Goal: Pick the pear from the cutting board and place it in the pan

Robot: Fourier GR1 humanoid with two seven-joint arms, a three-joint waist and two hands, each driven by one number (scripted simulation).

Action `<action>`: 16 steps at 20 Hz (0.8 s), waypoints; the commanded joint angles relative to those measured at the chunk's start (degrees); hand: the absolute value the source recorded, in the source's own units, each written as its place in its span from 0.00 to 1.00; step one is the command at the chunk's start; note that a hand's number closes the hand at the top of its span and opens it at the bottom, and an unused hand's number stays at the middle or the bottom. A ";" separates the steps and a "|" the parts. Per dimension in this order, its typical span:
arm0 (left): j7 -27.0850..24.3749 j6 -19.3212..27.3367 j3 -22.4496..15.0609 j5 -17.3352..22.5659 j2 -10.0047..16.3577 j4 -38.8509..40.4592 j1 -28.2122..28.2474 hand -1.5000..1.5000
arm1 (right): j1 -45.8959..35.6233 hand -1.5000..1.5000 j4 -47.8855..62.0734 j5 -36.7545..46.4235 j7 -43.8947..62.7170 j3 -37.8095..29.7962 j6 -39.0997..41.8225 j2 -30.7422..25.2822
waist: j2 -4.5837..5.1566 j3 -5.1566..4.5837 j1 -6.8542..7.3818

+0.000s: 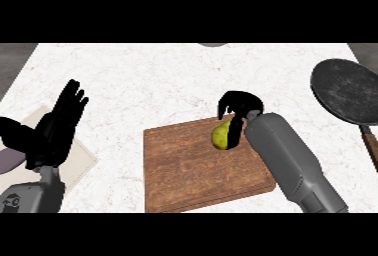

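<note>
A yellow-green pear [219, 136] lies near the far right corner of the brown wooden cutting board [192, 170]. My right hand [238, 107] is over that corner, its fingers curled round the pear from above and from the right, hiding part of it. The dark round pan [347, 90] sits at the right edge of the counter, its wooden handle [369, 145] pointing toward me. At the left, my left hand [55, 127] rests open with its fingers up, well away from the board.
Under the left hand lies a pale square mat [83, 162], with a greyish plate [9, 161] at the view's left edge. A grey object [212, 44] peeks in at the counter's far edge. White marble counter [162, 80] stretches between board and pan.
</note>
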 commanded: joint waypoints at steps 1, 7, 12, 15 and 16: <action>1.26 -0.28 0.94 0.46 0.96 -1.29 0.39 0.50 | 1.94 1.00 -2.59 3.57 5.91 -1.65 -8.97 -2.64 | 0.29 0.20 -0.36; 0.51 0.73 1.11 -0.04 -0.05 -0.34 0.83 0.50 | 3.56 1.00 -15.06 11.85 8.75 0.86 -18.27 -10.21 | -0.20 0.16 -1.71; 0.30 0.03 1.30 0.40 -0.01 -0.59 1.77 0.50 | 0.10 1.00 -27.75 17.31 16.04 1.83 -17.54 -13.44 | -0.25 0.12 -1.51; 2.19 0.64 0.59 -0.57 -0.01 -1.78 1.67 0.50 | 1.88 1.00 -37.80 18.62 21.06 2.32 -13.27 -13.69 | -0.10 0.16 -1.29; 3.31 0.20 1.34 0.10 0.56 -0.32 -1.76 0.50 | 0.27 1.00 -38.92 15.76 18.54 -1.15 -9.59 -16.72 | 0.14 0.17 -1.15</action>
